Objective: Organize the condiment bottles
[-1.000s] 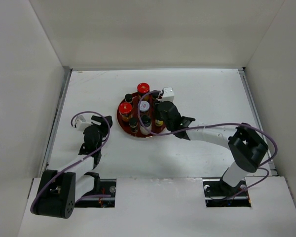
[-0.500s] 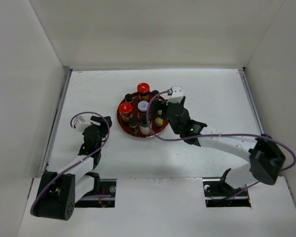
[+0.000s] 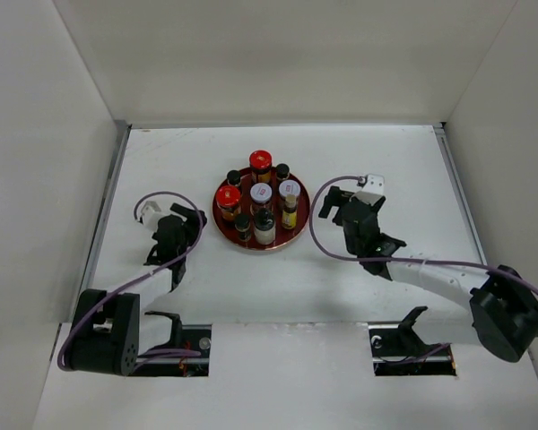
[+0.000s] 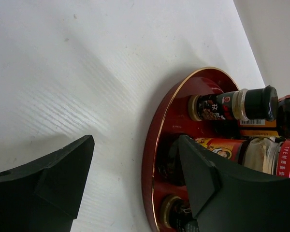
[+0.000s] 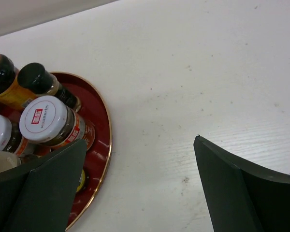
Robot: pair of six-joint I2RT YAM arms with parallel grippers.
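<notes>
The condiment bottles stand upright together on a round red tray (image 3: 222, 218): two red-capped amber jars (image 3: 261, 162), lilac- and white-lidded jars (image 3: 290, 189), small black-capped dark ones (image 3: 243, 222) and a slim yellow one (image 3: 290, 215). My right gripper (image 3: 338, 204) hangs open just right of the tray, nothing in it. In the right wrist view the right gripper (image 5: 140, 164) frames bare table, with the tray rim (image 5: 108, 145) and a white-lidded jar (image 5: 43, 119) at its left. My left gripper (image 3: 190, 226) is open left of the tray; in its wrist view the left gripper (image 4: 135, 164) faces the tray rim (image 4: 150, 145) and a black-capped bottle (image 4: 232, 104).
White walls close the table (image 3: 403, 170) on the left, back and right. Lilac cables loop off both wrists. Both arm bases sit at the near edge.
My right gripper has opened, let go of a bottle on the right of the tray, and drawn back right, off the tray. The left arm has shifted only slightly.
</notes>
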